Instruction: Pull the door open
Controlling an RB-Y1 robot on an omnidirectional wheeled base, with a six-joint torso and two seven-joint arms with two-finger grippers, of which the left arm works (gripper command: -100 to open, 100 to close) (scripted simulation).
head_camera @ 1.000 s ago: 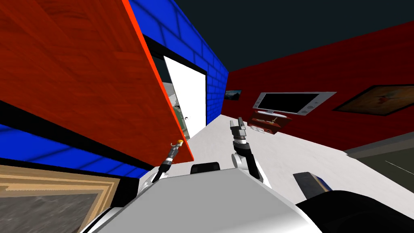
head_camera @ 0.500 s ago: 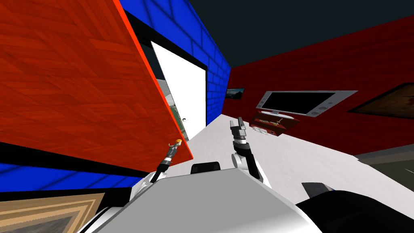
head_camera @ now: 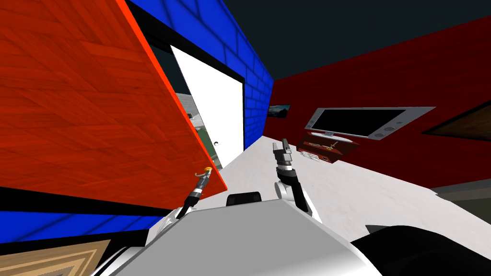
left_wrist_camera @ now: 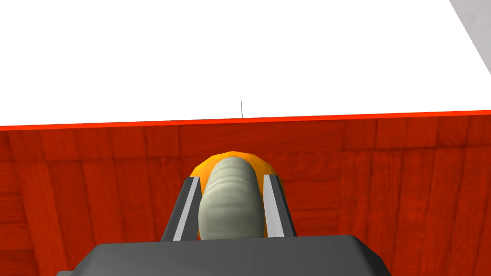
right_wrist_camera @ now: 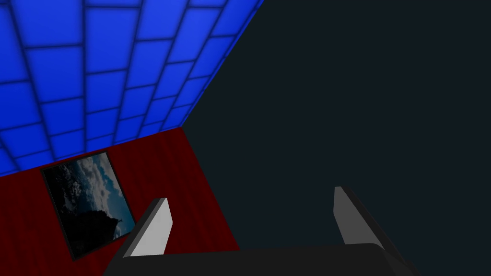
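Left claw (left_wrist_camera: 233,178) clamped on the handle (left_wrist_camera: 232,211) at the door (head_camera: 96,120)'s free edge, dead ahead (right claw (right_wrist_camera: 251,203) apart, idle).

the left gripper (left_wrist_camera: 233,178) is clamping a pale, orange-based door handle (left_wrist_camera: 231,206) on the red wooden door (left_wrist_camera: 393,191); a white surface (left_wrist_camera: 239,52) is lying beyond.

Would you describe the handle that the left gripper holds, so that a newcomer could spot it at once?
Start at the big red wood-grain door swung out from the blue brick wall. Near its bright free edge, the left gripper is shut on the door handle. It is rounded and pale grey on an orange base, unlike the tiny knob on the white door beyond.
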